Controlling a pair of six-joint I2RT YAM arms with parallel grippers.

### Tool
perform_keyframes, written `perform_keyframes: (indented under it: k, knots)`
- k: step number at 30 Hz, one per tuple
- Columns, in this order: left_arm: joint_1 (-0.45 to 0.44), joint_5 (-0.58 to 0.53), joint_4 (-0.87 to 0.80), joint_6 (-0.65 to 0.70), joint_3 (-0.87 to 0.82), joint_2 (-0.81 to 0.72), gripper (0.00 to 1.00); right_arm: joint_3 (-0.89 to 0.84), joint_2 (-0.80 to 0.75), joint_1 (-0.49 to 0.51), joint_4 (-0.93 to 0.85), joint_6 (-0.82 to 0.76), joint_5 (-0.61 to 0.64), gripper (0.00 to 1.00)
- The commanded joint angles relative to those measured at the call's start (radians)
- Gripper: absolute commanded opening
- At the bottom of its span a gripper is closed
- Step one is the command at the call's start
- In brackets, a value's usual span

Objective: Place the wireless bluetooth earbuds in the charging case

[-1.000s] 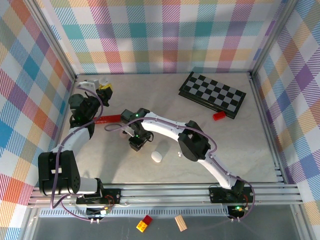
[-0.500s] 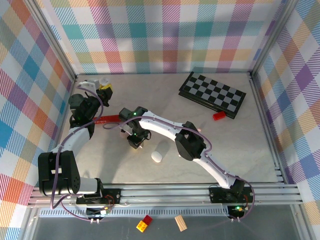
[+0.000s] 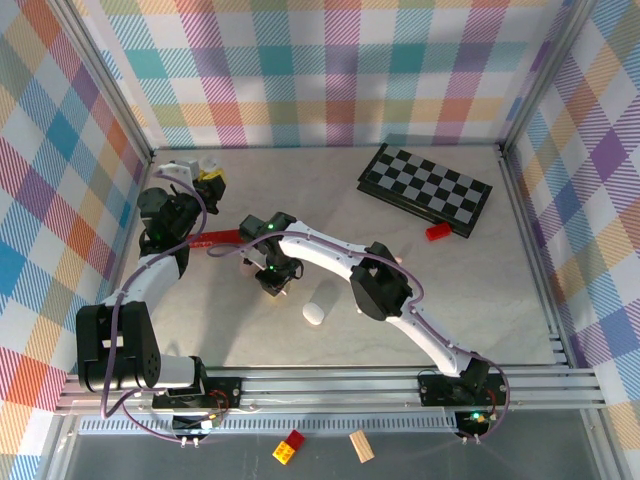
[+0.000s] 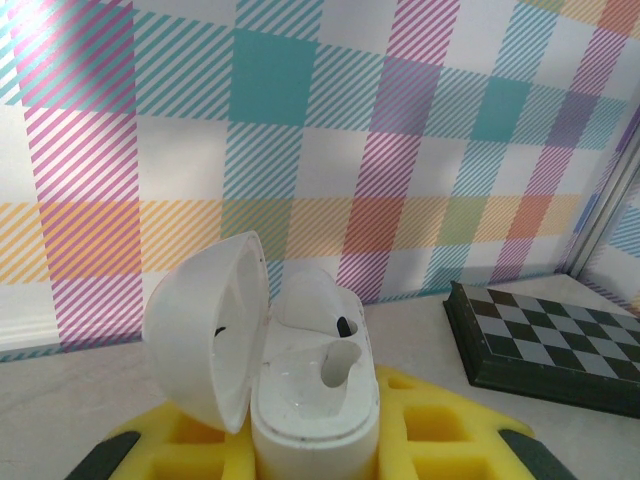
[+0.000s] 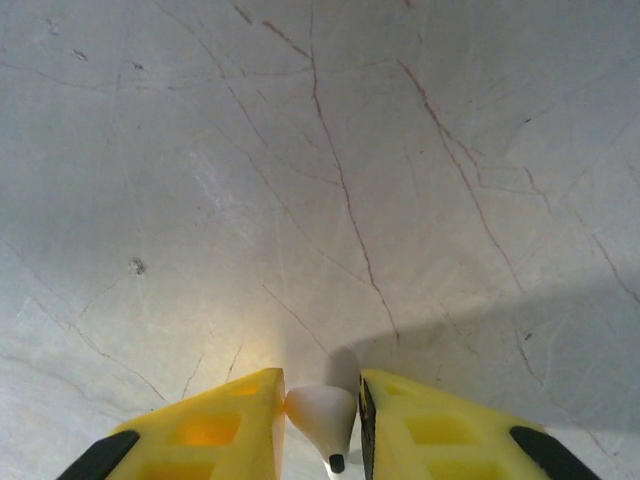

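Earbud (image 5: 320, 418) pinched in right gripper (image 3: 275, 284), close to table (image 5: 420, 140), apart from charging case (image 4: 315, 400). Case clamped upright in left gripper (image 3: 210, 176), lid (image 4: 205, 330) open. One bud (image 4: 312, 300) seated, second socket empty. Judged about half done: carry and insertion outstanding.

Clearance under my right claw (image 3: 275, 287)
Bare table (image 5: 320, 150) lay open ahead; a closed white case (image 3: 316, 313) stood near on my right, a red bar (image 3: 215, 238) near on my left.
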Motion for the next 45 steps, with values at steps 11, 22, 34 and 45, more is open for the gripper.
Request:
perform_keyframes:
  k: [11,22,34,45]
  knots:
    - [0.016,0.032,0.016,0.008,0.019,-0.017,0.0,-0.031,-0.053,-0.011,0.028,0.019,0.003,0.2]
    - [0.012,0.046,0.016,-0.007,-0.008,-0.027,0.0,-0.397,-0.322,-0.077,0.369,0.14,0.009,0.21]
    - [-0.107,0.056,-0.04,0.057,-0.024,-0.008,0.0,-0.83,-0.656,-0.192,0.801,0.246,0.003,0.21]
    - [-0.293,0.105,-0.142,0.209,-0.032,0.02,0.0,-1.097,-0.956,-0.257,1.034,0.219,0.046,0.2]
